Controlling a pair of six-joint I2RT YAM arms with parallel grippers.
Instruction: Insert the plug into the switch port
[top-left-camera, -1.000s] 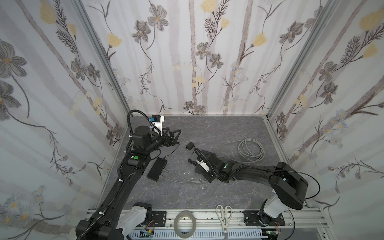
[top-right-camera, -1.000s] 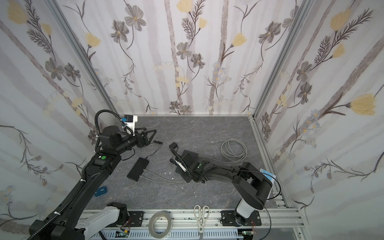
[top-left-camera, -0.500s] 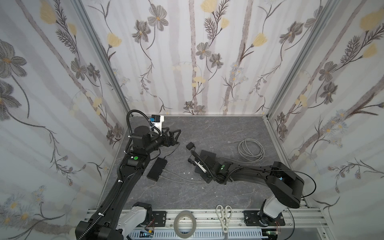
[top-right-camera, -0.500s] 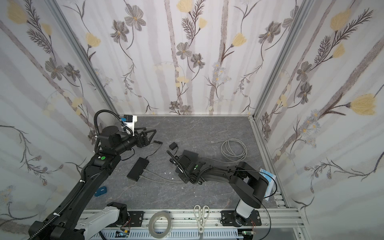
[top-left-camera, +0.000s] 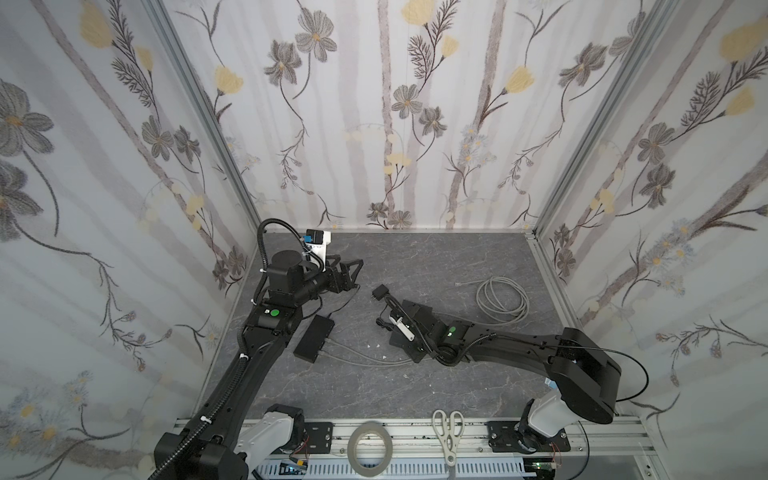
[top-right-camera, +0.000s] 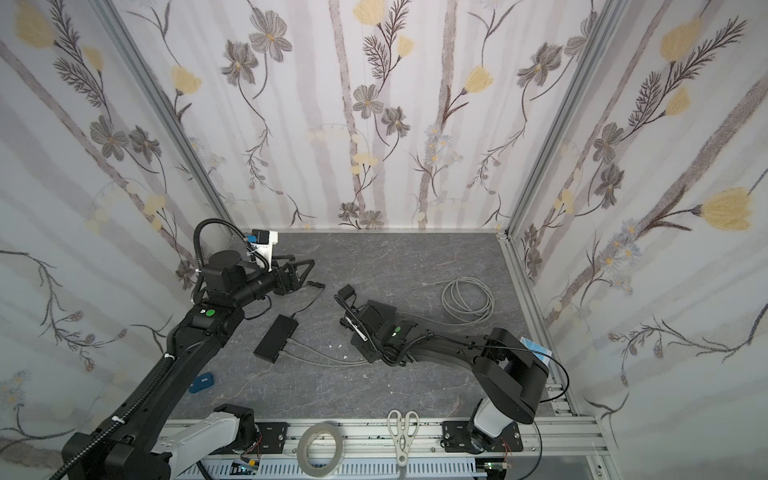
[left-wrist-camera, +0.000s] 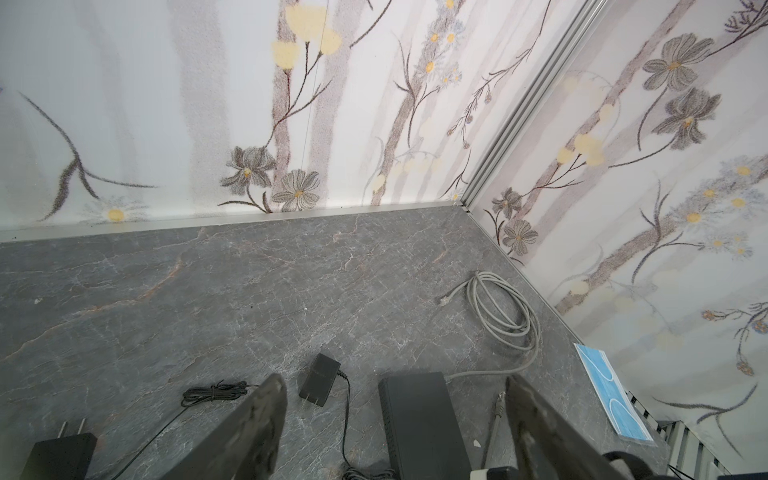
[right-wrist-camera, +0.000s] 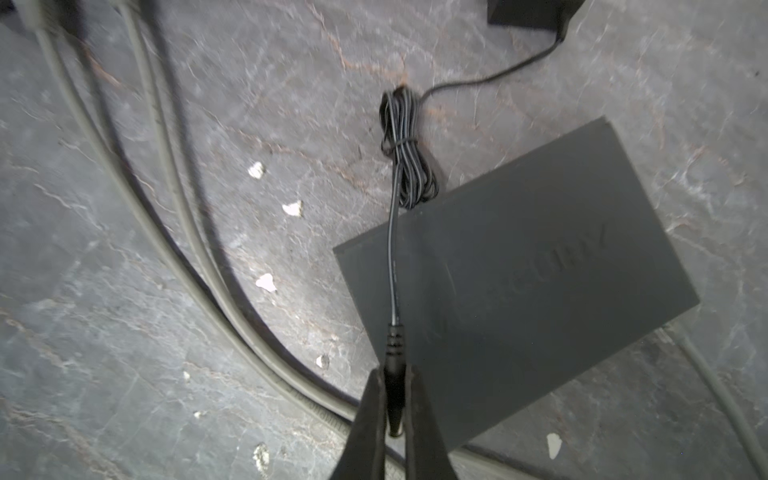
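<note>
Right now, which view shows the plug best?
Right wrist: the plug is close up, pinched in the right hand, with the switch behind it. In both top views the arm hides it; left wrist doesn't clearly show it.

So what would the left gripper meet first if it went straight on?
Likely nothing near: the left gripper points over the table toward the back wall; the power adapter seems below its line, depth unclear.

Both top views look down on the tabletop (top-left-camera: 436, 266); wrist cameras nearer.
</note>
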